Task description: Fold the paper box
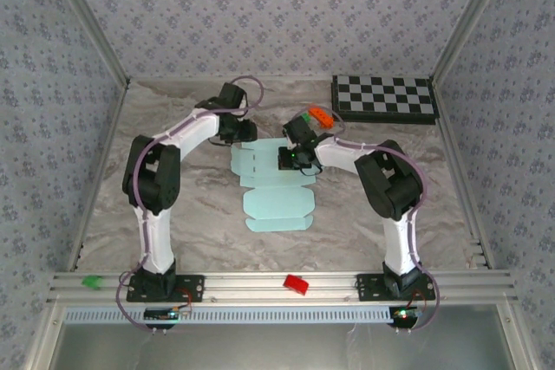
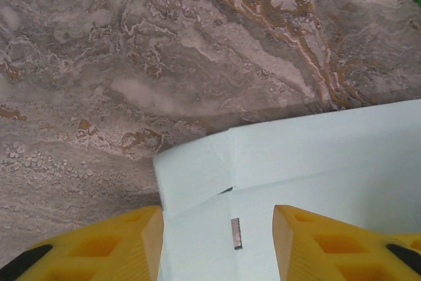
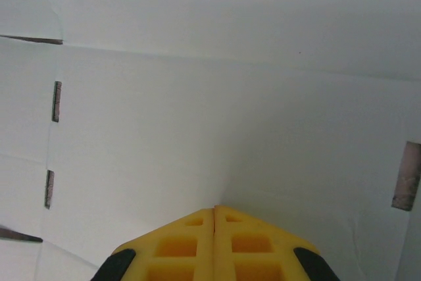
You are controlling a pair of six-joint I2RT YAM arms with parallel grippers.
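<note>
The paper box [image 1: 273, 188] is a pale aqua die-cut sheet lying flat in the middle of the marble table. My left gripper [image 1: 244, 133] hovers at the sheet's far left corner. In the left wrist view it [image 2: 217, 245] is open, its yellow fingers [image 2: 125, 241] wide apart over the sheet [image 2: 316, 156], with a corner tab [image 2: 194, 176] and a small slit [image 2: 236, 233] between them. My right gripper [image 1: 291, 159] sits on the sheet's far right part. In the right wrist view it [image 3: 215, 210] is shut with nothing between its fingers, tips down against the paper [image 3: 230, 110].
A black-and-white checkerboard [image 1: 384, 98] lies at the back right. An orange object [image 1: 320, 115] sits behind the right gripper. A red piece [image 1: 297, 284] and a green piece [image 1: 90, 282] rest on the front rail. Patterned walls enclose the table.
</note>
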